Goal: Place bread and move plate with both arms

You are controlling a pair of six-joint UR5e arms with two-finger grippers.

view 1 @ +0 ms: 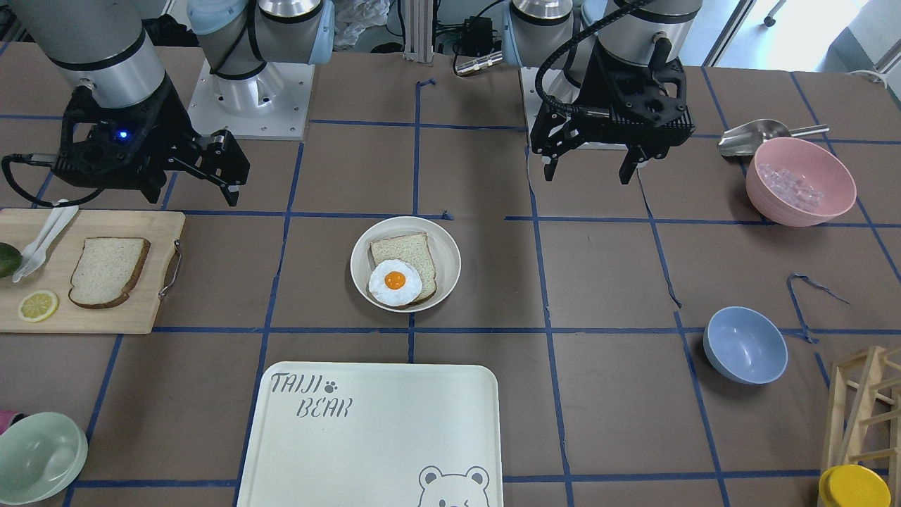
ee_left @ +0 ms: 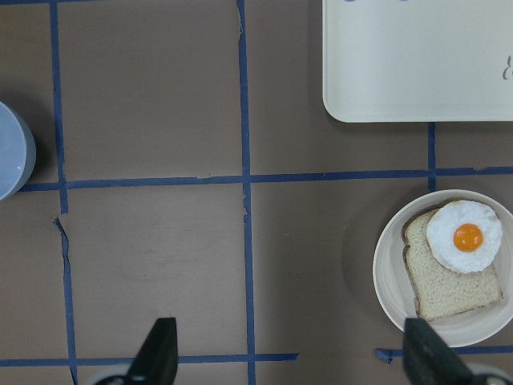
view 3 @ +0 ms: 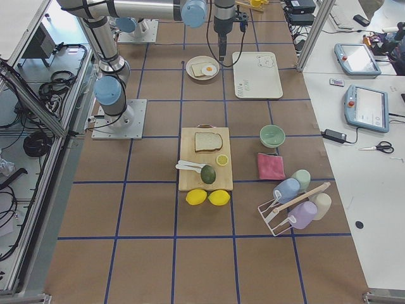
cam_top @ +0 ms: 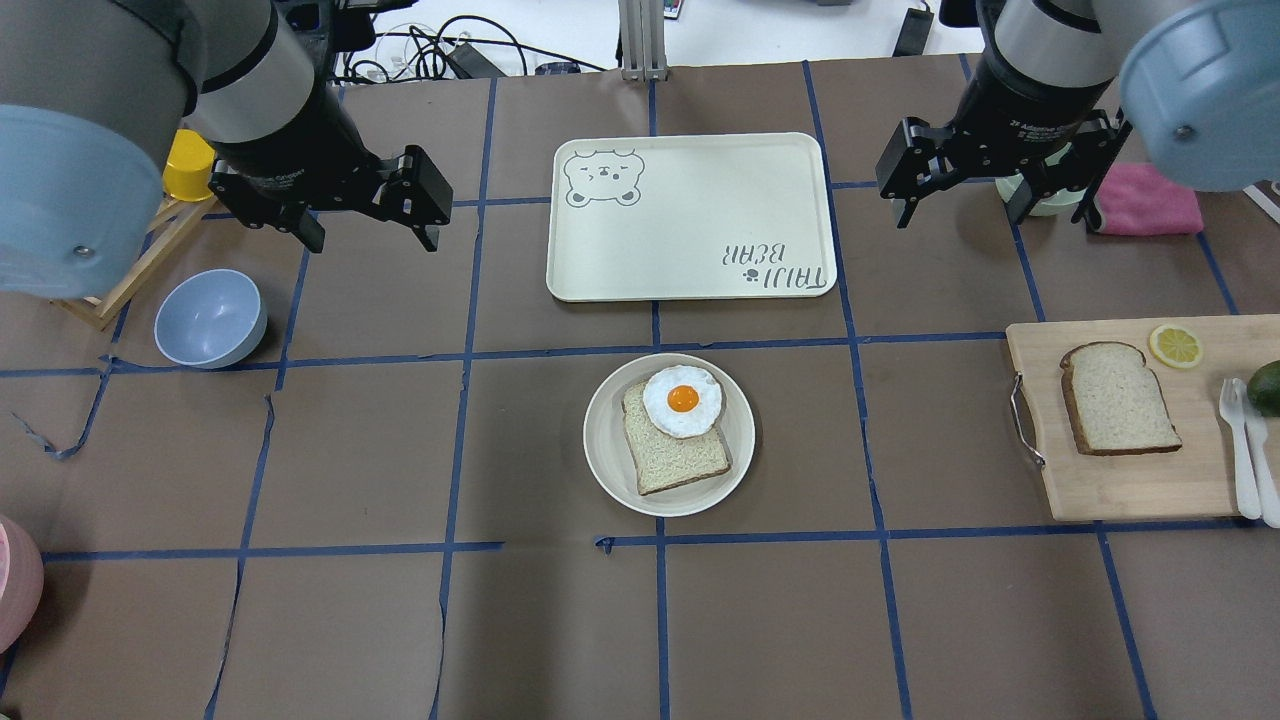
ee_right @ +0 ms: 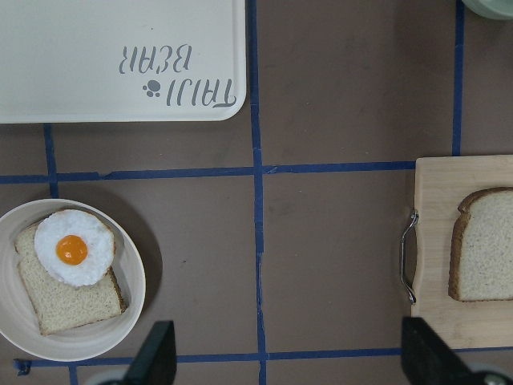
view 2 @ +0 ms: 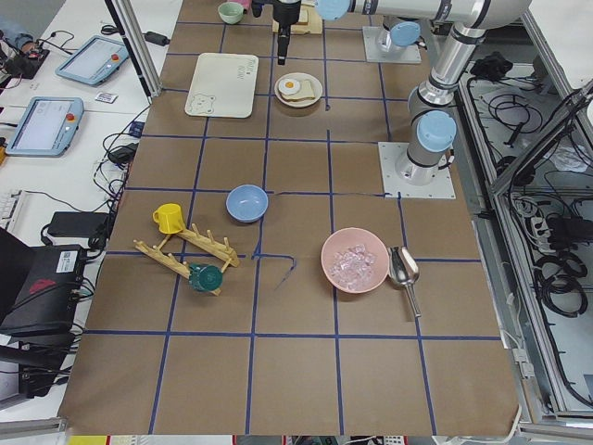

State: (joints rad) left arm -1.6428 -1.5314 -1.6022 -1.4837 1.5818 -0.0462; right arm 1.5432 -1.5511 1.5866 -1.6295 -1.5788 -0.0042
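Overhead first: the left hand hangs above the brown papered desk, its black fingers spread wide with nothing between them. The right hand hangs the same way, fingers apart. The bread, speckled crumb inside a dark crust, lies flat on a pale wooden board with a wire handle, near a lemon slice and white plastic cutlery. The plate, round and smooth cream, sits mid-desk inside the blue tape grid. It carries a smaller slice, and a glossy fried egg overlaps that slice's corner.

Front-facing now: the rectangular tray reads "TAIJI BEAR" in grey, with a paw print and a bear's face. A pink bowl holds clear cubes, with a metal scoop just behind it. A blue bowl stands well apart.

From the left end, the plate sits far off beside the tray. From the right end, the bread's board lies mid-desk.

Left wrist: two fingertips well apart at the bottom edge, the plate at lower right. Right wrist: fingertips equally wide, the bread at the right edge, the tray's lettering upside down.
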